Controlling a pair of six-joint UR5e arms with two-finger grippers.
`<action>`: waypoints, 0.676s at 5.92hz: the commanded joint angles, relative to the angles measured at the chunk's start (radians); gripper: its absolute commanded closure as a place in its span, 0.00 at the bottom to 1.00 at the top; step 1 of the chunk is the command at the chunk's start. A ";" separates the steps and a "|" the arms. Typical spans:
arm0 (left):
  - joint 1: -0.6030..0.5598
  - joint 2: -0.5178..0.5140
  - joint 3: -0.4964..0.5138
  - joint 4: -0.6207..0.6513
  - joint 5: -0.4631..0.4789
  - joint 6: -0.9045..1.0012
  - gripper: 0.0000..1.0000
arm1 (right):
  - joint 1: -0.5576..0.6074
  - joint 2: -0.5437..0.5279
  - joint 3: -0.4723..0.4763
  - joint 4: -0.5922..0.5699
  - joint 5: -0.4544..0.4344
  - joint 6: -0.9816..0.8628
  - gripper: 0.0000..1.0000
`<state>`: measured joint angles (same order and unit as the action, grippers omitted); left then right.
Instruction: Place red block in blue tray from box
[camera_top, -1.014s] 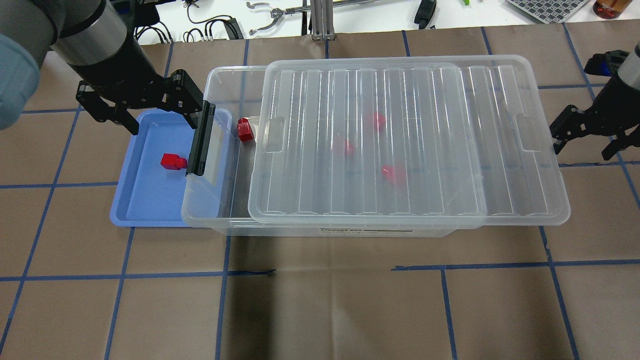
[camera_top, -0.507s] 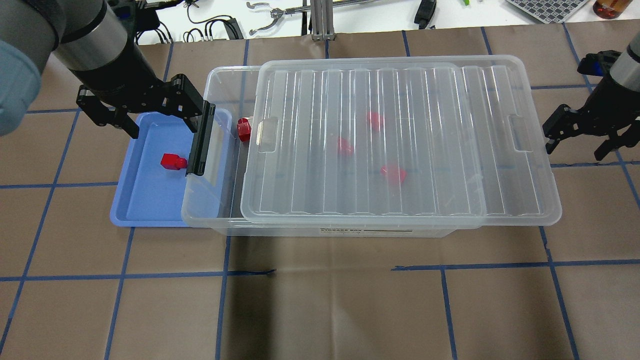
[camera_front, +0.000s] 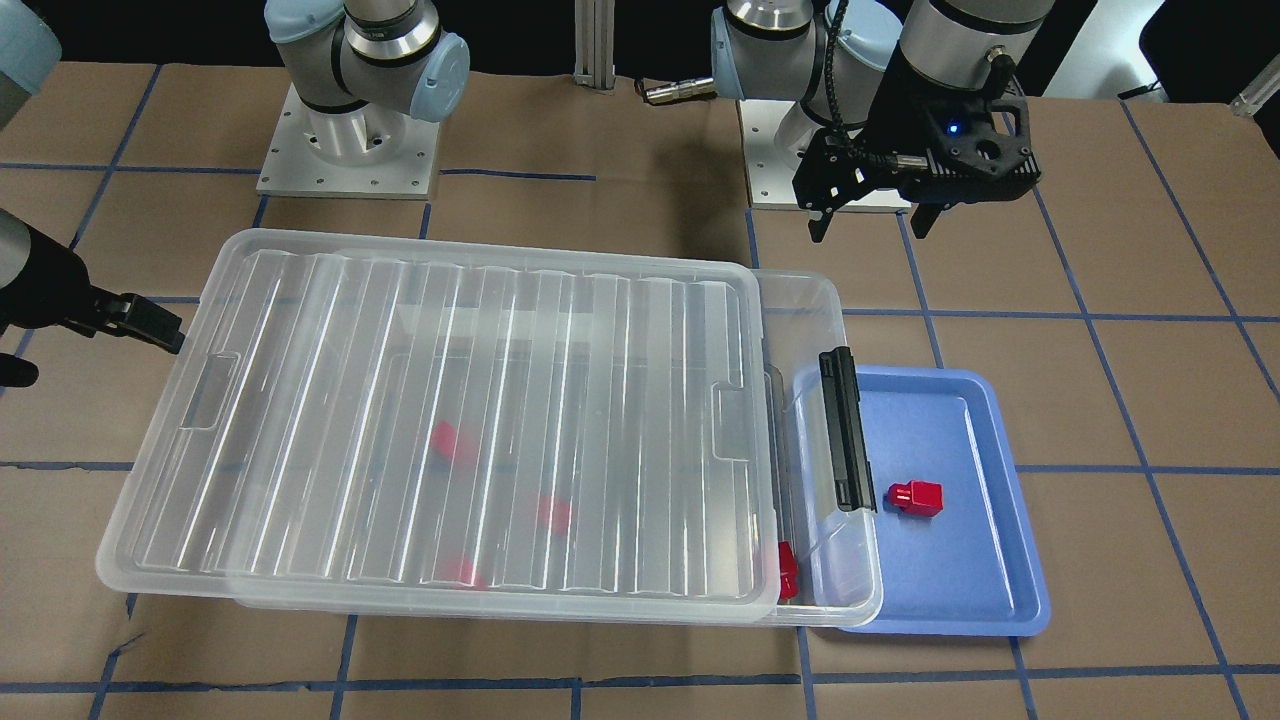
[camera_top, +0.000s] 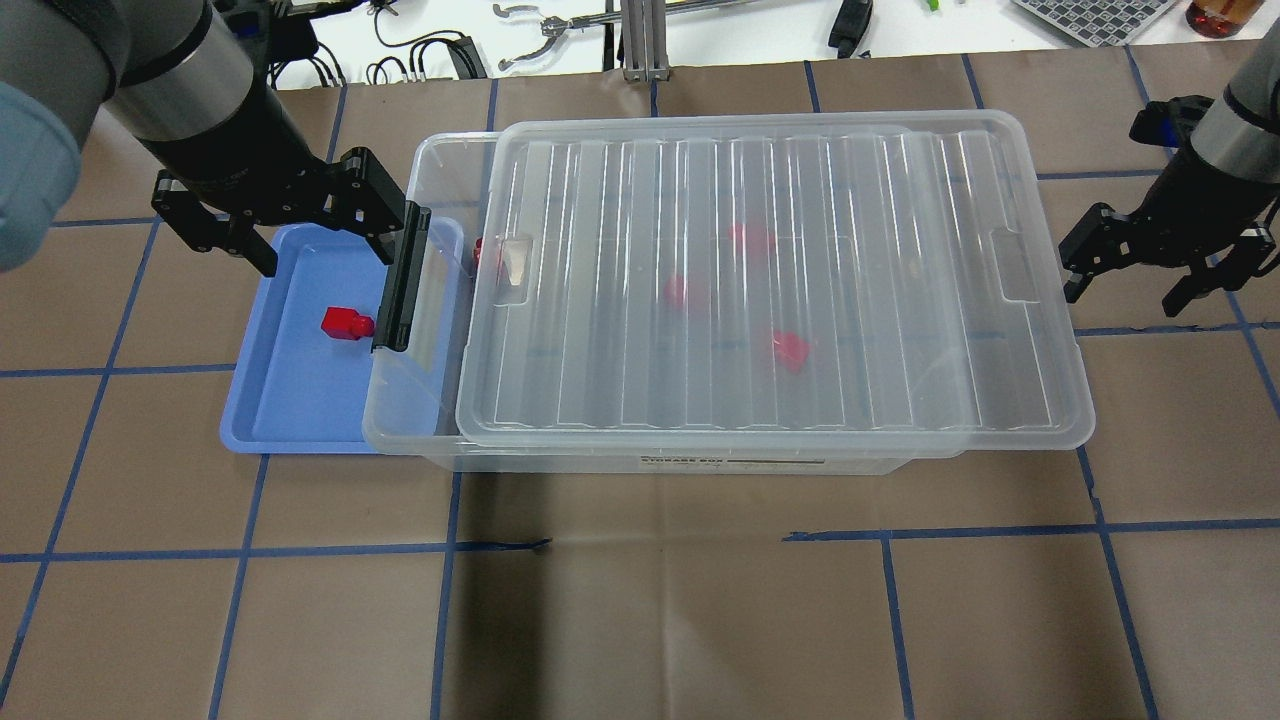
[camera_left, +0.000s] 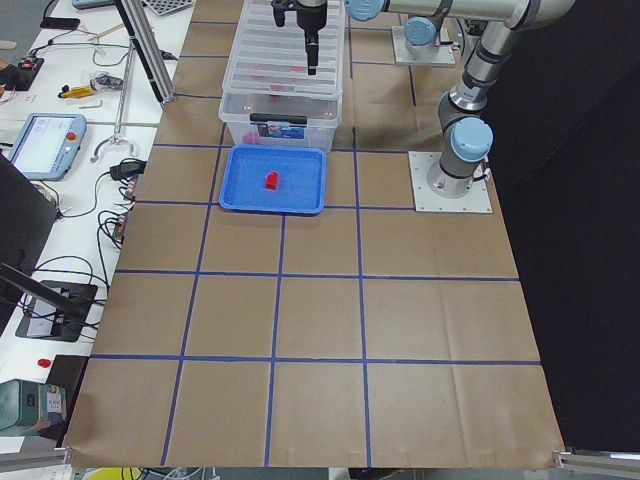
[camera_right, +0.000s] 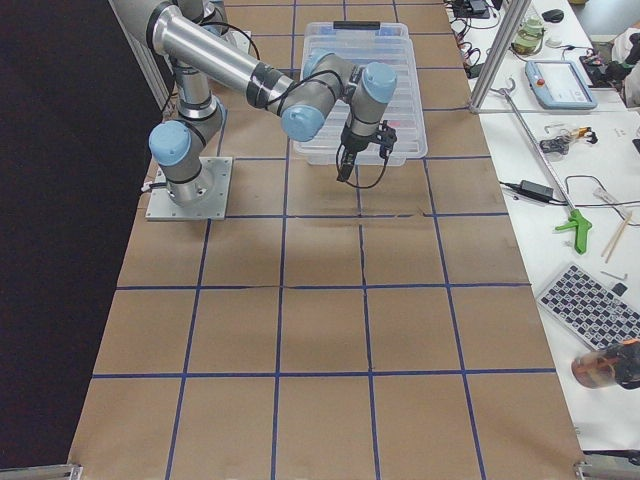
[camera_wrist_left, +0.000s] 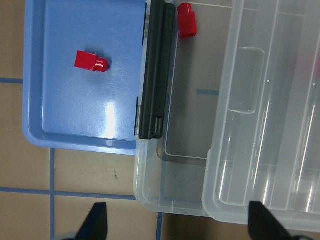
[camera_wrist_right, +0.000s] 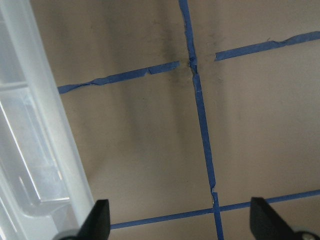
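One red block (camera_top: 345, 323) lies in the blue tray (camera_top: 290, 420), also seen in the left wrist view (camera_wrist_left: 91, 61). My left gripper (camera_top: 330, 258) is open and empty above the tray's far end. The clear box (camera_top: 415, 400) overlaps the tray's right side, black latch (camera_top: 400, 280) on that end. Its ribbed lid (camera_top: 770, 290) covers most of it. A second red block (camera_wrist_left: 186, 20) stands in the narrow uncovered strip. Three more show blurred under the lid (camera_top: 680, 292). My right gripper (camera_top: 1122, 297) is open and empty at the lid's right end.
A white bench with cables and hand tools (camera_top: 540, 40) runs along the table's far edge. The two arm bases (camera_front: 345, 150) stand behind the box in the front-facing view. The brown table has a blue tape grid (camera_top: 640, 540).
The lid has slid left over the box, narrowing the open strip and partly covering the block there. My right gripper has moved left with it. My left gripper has barely moved.
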<state>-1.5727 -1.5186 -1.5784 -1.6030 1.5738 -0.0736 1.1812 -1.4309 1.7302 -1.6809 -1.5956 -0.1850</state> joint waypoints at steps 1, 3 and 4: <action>0.002 0.000 0.000 0.000 -0.001 0.000 0.02 | 0.020 -0.003 0.011 0.003 0.002 0.016 0.00; 0.003 0.000 0.000 0.000 -0.001 0.000 0.02 | 0.023 -0.022 0.032 0.003 0.014 0.033 0.00; 0.005 0.000 0.002 0.000 -0.001 0.000 0.02 | 0.023 -0.020 0.032 0.003 0.031 0.039 0.00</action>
<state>-1.5687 -1.5187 -1.5778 -1.6030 1.5724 -0.0736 1.2035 -1.4502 1.7607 -1.6785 -1.5784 -0.1532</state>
